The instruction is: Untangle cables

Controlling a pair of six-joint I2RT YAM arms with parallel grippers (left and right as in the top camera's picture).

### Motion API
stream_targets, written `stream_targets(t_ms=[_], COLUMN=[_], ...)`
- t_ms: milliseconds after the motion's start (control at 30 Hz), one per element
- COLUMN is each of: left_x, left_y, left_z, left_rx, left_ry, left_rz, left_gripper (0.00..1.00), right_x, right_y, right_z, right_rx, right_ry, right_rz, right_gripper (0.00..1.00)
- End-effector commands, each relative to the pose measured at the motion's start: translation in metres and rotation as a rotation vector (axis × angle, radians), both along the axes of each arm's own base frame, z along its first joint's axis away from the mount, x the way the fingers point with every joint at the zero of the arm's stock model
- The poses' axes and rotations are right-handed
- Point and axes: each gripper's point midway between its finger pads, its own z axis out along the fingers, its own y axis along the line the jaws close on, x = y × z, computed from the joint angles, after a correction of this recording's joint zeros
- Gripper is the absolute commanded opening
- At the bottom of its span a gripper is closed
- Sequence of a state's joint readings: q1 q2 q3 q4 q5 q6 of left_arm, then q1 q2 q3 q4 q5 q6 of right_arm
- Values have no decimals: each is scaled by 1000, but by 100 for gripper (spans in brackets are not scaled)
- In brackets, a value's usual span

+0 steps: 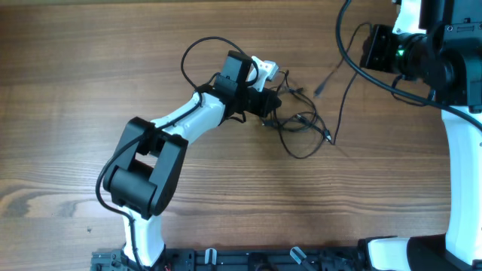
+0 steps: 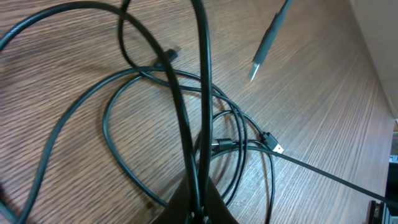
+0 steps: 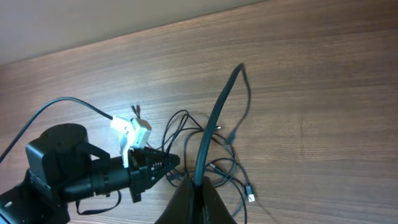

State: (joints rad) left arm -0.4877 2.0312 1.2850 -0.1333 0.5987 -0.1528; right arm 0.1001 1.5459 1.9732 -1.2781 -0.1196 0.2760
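The thin black cables lie in a tangle of loops on the wooden table, right of centre. My left gripper is low at the tangle's left edge. In the left wrist view it is shut on two cable strands that run up over the loops. A small plug lies at the right. My right gripper is raised at the far right. In the right wrist view it is shut on one cable, whose plug end dangles free. The tangle and the left gripper also show there.
A thicker black arm wire curves past the right gripper at the top right. A white clip sits on the left wrist. The left arm's base stands at the front left and the right arm's column at the right edge.
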Motion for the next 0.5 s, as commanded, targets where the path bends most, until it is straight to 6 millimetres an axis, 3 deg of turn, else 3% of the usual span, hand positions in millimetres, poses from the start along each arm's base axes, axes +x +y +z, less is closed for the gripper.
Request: stream_targets(t_ms=[0, 100, 133, 200, 233, 267, 300, 400, 467], left_x=[25, 48, 63, 71, 67, 61, 50, 29, 20], left_y=[28, 71, 111, 158, 203, 229, 274, 346, 368], left_z=[8, 62, 102, 146, 185, 205, 226, 233, 238], left_rx=[2, -8, 30, 71, 89, 100, 125, 172, 88], left_ry=[10, -88, -197, -292, -373, -410, -443, -408, -392], left_rz=[88, 170, 270, 405, 498, 544, 631, 783, 786], left_gripper=[4, 4, 4, 4, 4, 4, 4, 4, 4], right_x=[3, 4, 2, 2, 4, 5, 8, 6, 2], right_y=[-19, -55, -71, -85, -95, -101, -114, -148, -171], right_z=[-4, -3, -4, -8, -16, -22, -35, -61, -75], right_rx=[-65, -202, -257, -294, -323, -329, -338, -349, -317], right_ry=[9, -1, -2, 5, 20, 37, 78, 182, 239], right_rz=[-89, -253, -335, -408, -441, -453, -482, -565, -625], right_gripper=[4, 4, 4, 4, 4, 4, 4, 4, 4])
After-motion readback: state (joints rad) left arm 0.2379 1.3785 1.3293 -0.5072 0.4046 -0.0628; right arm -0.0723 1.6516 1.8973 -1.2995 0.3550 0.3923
